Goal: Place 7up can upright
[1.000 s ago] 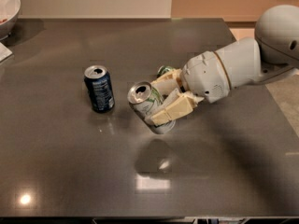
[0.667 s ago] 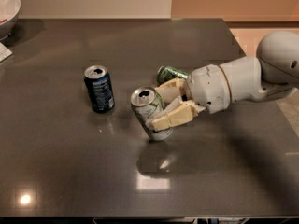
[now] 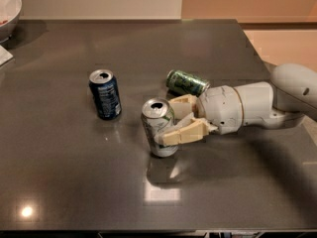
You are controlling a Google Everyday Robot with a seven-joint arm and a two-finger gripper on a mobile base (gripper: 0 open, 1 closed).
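Observation:
The 7up can [image 3: 158, 127], silver-white with green marks, stands nearly upright with its base on the dark table [image 3: 74, 182], just left of centre. My gripper [image 3: 171, 120] reaches in from the right, with its cream fingers [image 3: 184, 133] around the can's right side. One finger is in front of the can and one behind it. The white arm [image 3: 257, 105] runs off to the right edge.
A dark blue can [image 3: 105, 94] stands upright to the left of the 7up can. A dark green can [image 3: 187, 82] lies on its side just behind the gripper. A white bowl [image 3: 7, 9] sits at the far left corner, with a white object's edge [image 3: 4, 56] below it.
The gripper has lowered the 7up can from a tilt to nearly upright on the table, and the arm has dropped lower. The other cans have not moved.

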